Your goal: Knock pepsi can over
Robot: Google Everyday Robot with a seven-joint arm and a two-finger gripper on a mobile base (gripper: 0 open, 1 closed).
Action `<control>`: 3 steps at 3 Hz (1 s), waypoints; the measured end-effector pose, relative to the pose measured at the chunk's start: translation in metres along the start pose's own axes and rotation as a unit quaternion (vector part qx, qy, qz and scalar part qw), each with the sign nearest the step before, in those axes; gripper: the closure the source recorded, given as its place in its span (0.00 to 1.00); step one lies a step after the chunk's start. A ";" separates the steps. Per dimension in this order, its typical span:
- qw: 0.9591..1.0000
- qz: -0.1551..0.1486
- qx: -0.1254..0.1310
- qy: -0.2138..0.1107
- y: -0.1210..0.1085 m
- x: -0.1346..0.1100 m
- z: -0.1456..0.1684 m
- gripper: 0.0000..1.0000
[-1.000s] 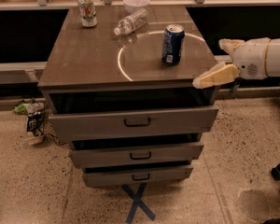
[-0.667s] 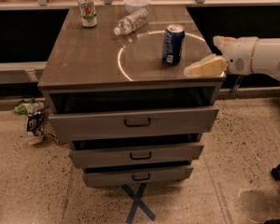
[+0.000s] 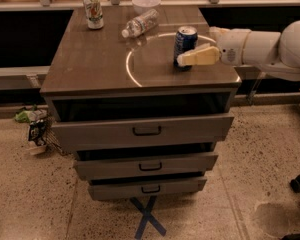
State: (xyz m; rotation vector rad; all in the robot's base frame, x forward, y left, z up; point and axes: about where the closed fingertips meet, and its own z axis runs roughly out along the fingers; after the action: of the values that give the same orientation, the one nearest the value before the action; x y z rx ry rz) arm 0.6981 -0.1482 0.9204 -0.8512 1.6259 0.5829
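The pepsi can (image 3: 184, 43) is dark blue with a silver top rim. It stands upright on the right part of the brown cabinet top (image 3: 95, 64), inside a bright ring of reflected light. My gripper (image 3: 186, 60) comes in from the right on a white arm (image 3: 270, 48). Its cream fingers (image 3: 202, 57) point left and reach the lower right side of the can, touching or nearly touching it.
A white and green can (image 3: 93, 11) stands at the back left of the top. A clear plastic bottle (image 3: 140, 23) lies on its side behind the pepsi can, next to a white bowl (image 3: 146, 4). Three grey drawers (image 3: 145, 131) stand slightly open below. Litter (image 3: 32, 124) lies on the floor at left.
My gripper has moved left and up from beside the cabinet's right edge to the pepsi can's side. The can still stands upright.
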 end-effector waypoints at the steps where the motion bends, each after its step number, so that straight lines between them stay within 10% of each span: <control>1: 1.000 -0.014 -0.018 -0.011 0.004 -0.002 0.034 0.00; 3: 0.999 -0.032 -0.036 -0.023 0.000 0.012 0.070 0.17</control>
State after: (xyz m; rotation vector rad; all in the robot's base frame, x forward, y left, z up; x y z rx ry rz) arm 0.7398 -0.0977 0.8931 -0.9329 1.5386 0.6159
